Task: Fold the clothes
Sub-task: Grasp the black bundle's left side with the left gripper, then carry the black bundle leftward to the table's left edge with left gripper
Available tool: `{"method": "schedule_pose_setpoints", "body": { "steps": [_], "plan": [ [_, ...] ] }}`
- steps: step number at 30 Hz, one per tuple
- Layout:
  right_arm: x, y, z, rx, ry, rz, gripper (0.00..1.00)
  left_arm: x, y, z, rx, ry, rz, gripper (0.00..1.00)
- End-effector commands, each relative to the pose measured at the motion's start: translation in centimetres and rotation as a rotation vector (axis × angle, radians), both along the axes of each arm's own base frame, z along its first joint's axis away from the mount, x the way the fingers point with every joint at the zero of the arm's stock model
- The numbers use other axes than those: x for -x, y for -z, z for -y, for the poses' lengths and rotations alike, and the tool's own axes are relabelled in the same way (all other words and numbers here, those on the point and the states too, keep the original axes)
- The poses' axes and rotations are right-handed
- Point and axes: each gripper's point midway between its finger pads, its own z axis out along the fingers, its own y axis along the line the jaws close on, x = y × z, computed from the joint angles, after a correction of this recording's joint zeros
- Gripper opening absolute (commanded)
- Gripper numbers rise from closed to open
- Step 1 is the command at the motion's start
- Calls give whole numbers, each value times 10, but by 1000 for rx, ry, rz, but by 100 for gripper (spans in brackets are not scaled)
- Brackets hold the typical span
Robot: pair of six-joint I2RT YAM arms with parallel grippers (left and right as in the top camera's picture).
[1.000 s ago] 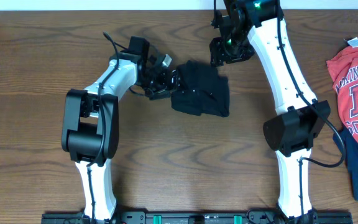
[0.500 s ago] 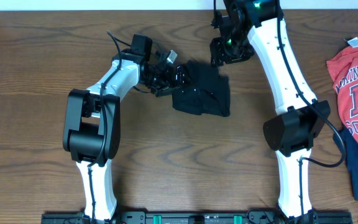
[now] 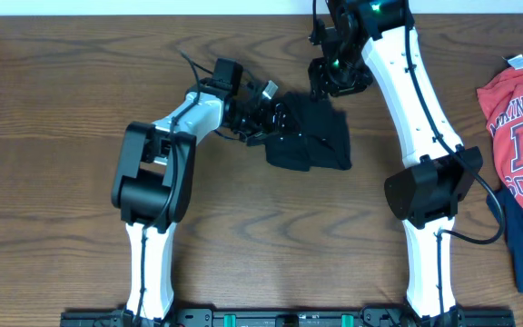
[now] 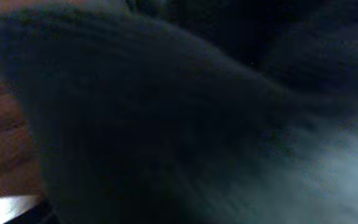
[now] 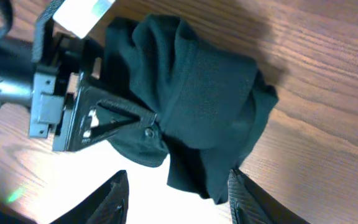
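On the near edge of the table (image 3: 44, 182) stand the two arm bases, both arms reaching away toward the far side. Off at the right edge, well apart from the work, a navy garment (image 3: 516, 238) lies half under a red T-shirt (image 3: 518, 123) with white lettering.

Farther in, around the middle of the table and toward its far side, lies the black T-shirt (image 3: 314, 138). It is a crumpled, bunched lump rather than a flat sheet, and its longer run goes from far left to near right. The left gripper (image 3: 275, 118) meets the shirt at its far left end, so the cloth lies to its right. In the right wrist view one of its fingers (image 5: 126, 115) lies against the cloth, and the left wrist view is filled with dark, blurred cloth. Whether its jaws are clamped on a fold or only pushed into it, I cannot tell.

Farthest off, the right gripper (image 3: 330, 86) hangs just beyond the shirt's far edge. Its jaws stand apart with bare wood between them, holding nothing.

The left arm is the one in contact. The shirt looks far from folded, and it likely needs spreading flat first, with the right gripper taking the opposite end.
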Motion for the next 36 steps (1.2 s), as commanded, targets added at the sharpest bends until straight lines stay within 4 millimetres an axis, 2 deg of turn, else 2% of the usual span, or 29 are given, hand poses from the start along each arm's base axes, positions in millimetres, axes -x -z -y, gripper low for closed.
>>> {"method": "schedule_pose_setpoints", "body": {
  "steps": [1,2,3,4,5,6,8,10,17,22,26,30,36],
  "plan": [
    [3,-2,-5,-7,-22,0,50,15,49,-5,-58,-16,-123,72],
    [3,-2,-5,-6,-22,-2,49,15,50,-5,-58,-16,-127,63],
    [4,-2,-5,-6,-22,-3,49,15,51,-5,-58,-16,-127,64],
    [4,-2,-4,-5,-22,-5,48,15,51,-5,-58,-16,-126,75],
    [4,-2,-4,-5,-22,-6,47,15,51,-5,-58,-16,-123,78],
    [4,-2,-4,-5,-22,-6,47,14,50,-5,-56,-16,-118,76],
    [4,-2,-4,-5,-22,-6,46,12,50,-4,-52,-16,-106,30],
    [4,-2,-4,-5,-22,-6,45,10,49,-4,-48,-16,-96,6],
    [4,-2,-4,-4,-29,-4,42,5,49,-8,-48,-43,-107,6],
    [4,-2,-4,-5,-28,-3,41,-13,42,-26,-43,-139,-145,6],
    [4,-2,-4,-5,-28,-3,41,-39,26,-58,-70,-242,-94,6],
    [4,-2,-4,-5,-27,-4,41,-71,1,-115,-126,-417,-44,6],
    [4,-2,-4,-5,-20,-5,41,-98,-46,-203,-97,-639,5,6]
  ]
}}
